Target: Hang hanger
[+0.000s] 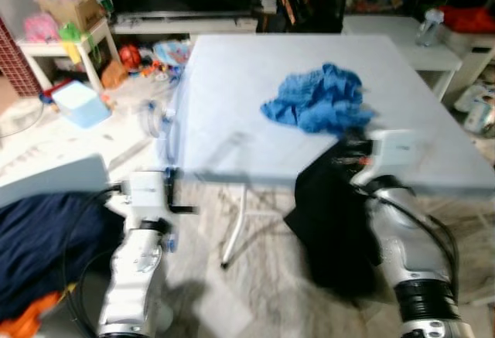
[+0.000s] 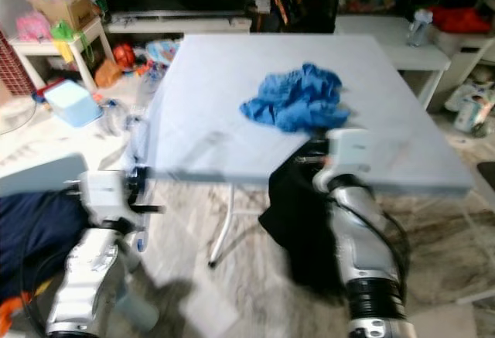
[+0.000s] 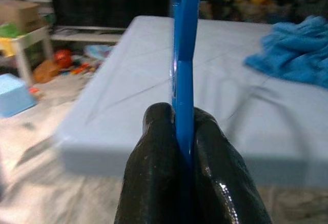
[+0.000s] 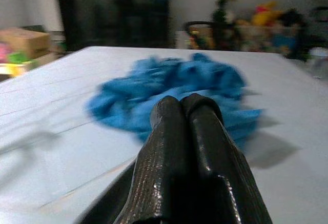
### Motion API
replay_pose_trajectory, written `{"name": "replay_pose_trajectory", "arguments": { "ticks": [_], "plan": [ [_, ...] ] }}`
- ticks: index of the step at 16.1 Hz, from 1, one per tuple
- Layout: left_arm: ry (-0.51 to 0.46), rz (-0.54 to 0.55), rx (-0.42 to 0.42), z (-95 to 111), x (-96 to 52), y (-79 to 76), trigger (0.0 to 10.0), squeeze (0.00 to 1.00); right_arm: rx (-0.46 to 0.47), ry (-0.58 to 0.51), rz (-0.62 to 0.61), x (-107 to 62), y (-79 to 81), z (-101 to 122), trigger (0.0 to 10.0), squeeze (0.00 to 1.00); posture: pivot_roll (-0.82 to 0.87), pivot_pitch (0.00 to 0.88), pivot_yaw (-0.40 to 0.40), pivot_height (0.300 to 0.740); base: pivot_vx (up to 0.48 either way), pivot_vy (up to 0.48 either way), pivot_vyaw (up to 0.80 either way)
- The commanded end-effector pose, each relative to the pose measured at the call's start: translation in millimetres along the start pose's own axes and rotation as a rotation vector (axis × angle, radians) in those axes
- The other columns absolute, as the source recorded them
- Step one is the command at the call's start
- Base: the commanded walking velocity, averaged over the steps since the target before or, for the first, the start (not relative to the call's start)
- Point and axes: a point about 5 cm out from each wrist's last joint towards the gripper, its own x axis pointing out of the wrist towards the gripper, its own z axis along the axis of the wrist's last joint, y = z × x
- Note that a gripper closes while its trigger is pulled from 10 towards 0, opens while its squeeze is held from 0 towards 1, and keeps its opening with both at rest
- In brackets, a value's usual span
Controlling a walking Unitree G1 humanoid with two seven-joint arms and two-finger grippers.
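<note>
Left wrist view shows my left gripper [image 3: 183, 147] pinched shut on the blue hanger [image 3: 184, 55], a thin, smooth plastic strip seen edge-on that rises out of the top of the frame, so its hook and overall shape are cut off. In the left eye view that gripper [image 1: 179, 195] sits lower left of centre, just beside the near left corner of the pale blue table [image 1: 232, 106]; motion blur makes the hanger hard to make out there. My right gripper [image 4: 187, 108] has both ribbed black fingers pressed together; whether they clamp the black cloth [image 1: 329, 230] hanging below the table's near edge I cannot tell, since my arm hides the contact. A crumpled, nubbly blue towel [image 1: 319, 100] lies right of centre on the tabletop. Dark navy fabric [image 1: 39, 245] fills the lower left corner, partly cut off.
</note>
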Motion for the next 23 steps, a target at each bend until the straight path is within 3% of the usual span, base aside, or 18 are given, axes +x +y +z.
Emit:
{"name": "replay_pose_trajectory", "arguments": {
  "ticks": [1, 9, 12, 17, 19, 20, 21, 23],
  "plan": [
    [-0.011, 0.003, 0.031, 5.0, 2.6, 7.3, 10.0, 0.0, 0.013, -0.062, 0.007, 7.3, 6.3, 14.4, 10.0, 0.0, -0.09, 0.0, -0.022, 0.74, 0.48, 0.0, 0.0],
    [-0.022, -0.025, 0.006, 7.5, 2.7, 0.7, 10.0, 0.0, 0.019, -0.087, 0.013, 17.8, 7.0, 22.8, 10.0, 0.0, -0.08, 0.0, -0.03, 0.74, 0.47, 0.0, 0.0],
    [-0.034, -0.029, 0.011, 10.4, 4.1, -1.7, 10.0, 0.0, 0.02, -0.096, -0.001, 23.3, 2.0, 27.2, 10.0, 0.0, -0.08, 0.0, -0.035, 0.74, 0.0, 0.0, 0.0],
    [-0.02, -0.039, 0.014, 10.2, 3.0, -5.3, 10.0, 0.0, 0.023, -0.087, 0.012, 22.4, 7.4, 22.2, 10.0, 0.0, -0.07, 0.0, -0.034, 0.74, 0.0, 0.0, 0.0],
    [-0.019, -0.038, 0.016, 11.1, 3.7, -4.0, 10.0, 0.0, 0.066, -0.069, 0.001, 25.7, 6.8, 21.0, 10.0, 0.0, -0.07, 0.0, -0.034, 0.74, 0.0, 0.0, 0.0],
    [-0.02, -0.036, 0.017, 11.5, 4.3, -3.6, 10.0, 0.0, 0.104, -0.067, 0.008, 29.9, 8.5, 23.2, 10.0, 0.0, -0.07, 0.0, -0.033, 0.74, 0.0, 0.0, 0.0],
    [-0.017, -0.038, 0.018, 11.4, 6.1, -4.2, 10.0, 0.0, 0.172, -0.089, 0.078, 58.2, 25.3, 47.2, 10.0, 0.0, -0.07, 0.0, -0.033, 0.74, 0.0, 0.0, 0.0],
    [-0.016, -0.044, 0.017, 11.3, 7.8, -7.5, 10.0, 0.0, 0.259, -0.108, 0.1, 82.5, 34.9, 73.1, 10.0, 0.0, -0.07, 0.0, -0.039, 0.74, 0.0, 0.0, 0.0]
  ]
}}
